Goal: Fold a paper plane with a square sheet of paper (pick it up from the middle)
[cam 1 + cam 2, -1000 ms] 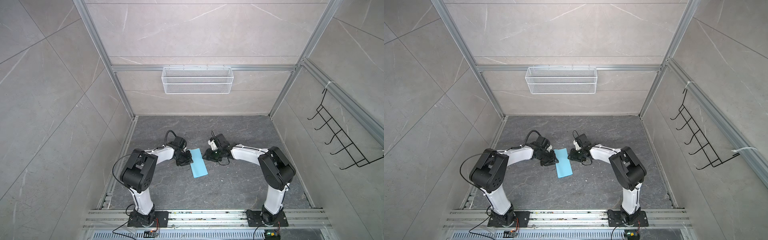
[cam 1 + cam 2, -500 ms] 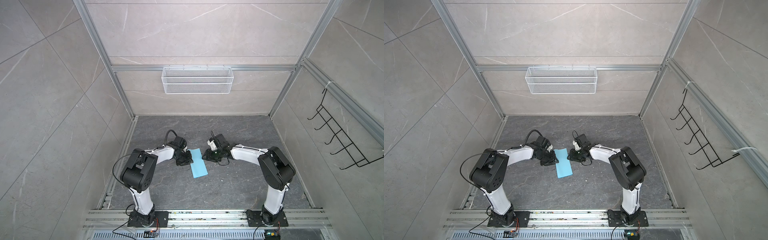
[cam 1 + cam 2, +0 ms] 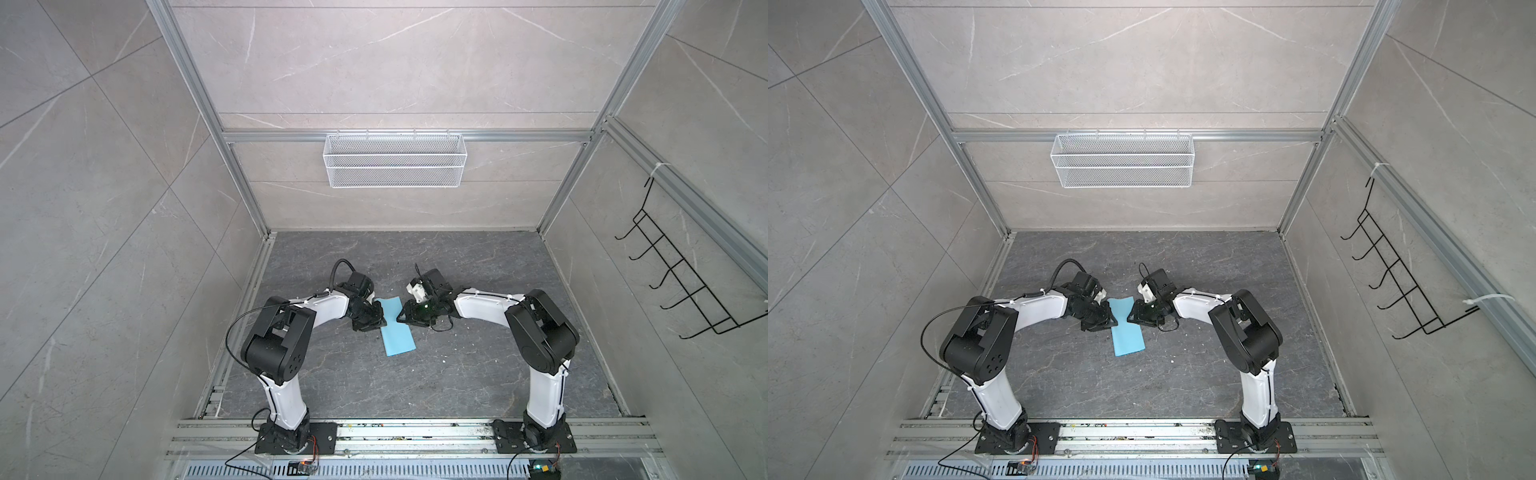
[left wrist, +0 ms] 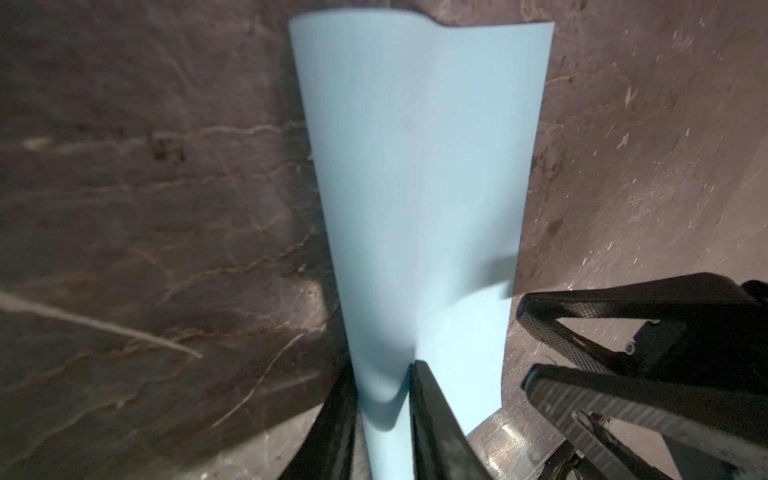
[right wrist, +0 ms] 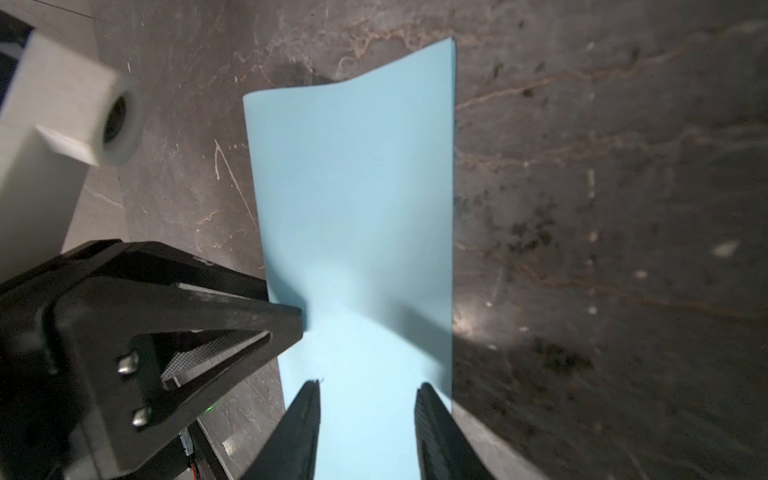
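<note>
Left wrist view: left tool (image 4: pixel 382 372) pinches the square sheet of paper (image 4: pixel 415 166), likely to fold; right tool (image 5: pixel 369 385), apart, steadies it.

The square sheet of paper (image 3: pixel 399 334) is plain light blue; the floor (image 3: pixel 457 386) is dark grey with pale veins.

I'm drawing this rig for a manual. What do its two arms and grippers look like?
The left arm and right arm match: white link shells and bulky black joint housings. The left gripper and right gripper are black, with two tapering, open-framed triangular fingers and textured pads. Black cables loop beside each arm; a white camera block sits by each wrist.
</note>
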Tool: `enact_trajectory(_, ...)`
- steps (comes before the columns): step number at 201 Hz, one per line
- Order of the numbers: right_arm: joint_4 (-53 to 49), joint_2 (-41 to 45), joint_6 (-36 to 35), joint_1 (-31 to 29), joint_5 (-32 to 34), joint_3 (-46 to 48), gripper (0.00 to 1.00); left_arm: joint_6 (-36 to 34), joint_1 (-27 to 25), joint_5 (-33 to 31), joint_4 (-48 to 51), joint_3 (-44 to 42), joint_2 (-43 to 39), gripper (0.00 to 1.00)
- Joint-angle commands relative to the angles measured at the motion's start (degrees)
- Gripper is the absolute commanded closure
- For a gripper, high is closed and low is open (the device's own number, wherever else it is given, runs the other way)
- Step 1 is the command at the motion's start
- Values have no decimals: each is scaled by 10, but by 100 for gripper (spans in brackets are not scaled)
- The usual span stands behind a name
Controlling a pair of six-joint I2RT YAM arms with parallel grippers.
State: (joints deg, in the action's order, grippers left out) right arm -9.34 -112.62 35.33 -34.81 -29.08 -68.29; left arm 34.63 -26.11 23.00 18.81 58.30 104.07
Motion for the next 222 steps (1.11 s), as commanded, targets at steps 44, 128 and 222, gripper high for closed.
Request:
enact_trajectory(44, -10, -24, -3, -5, -15, -27, 59, -18, -6, -38, 67, -26, 53, 72)
enact_trajectory(128, -32, -45, -7, -6, -5, -24, 59, -17, -7, -41, 68, -24, 52, 72)
enact_trajectory(222, -13, -14, 0, -5, -18, -18, 58, -31, -7, -36, 74, -8, 45, 75)
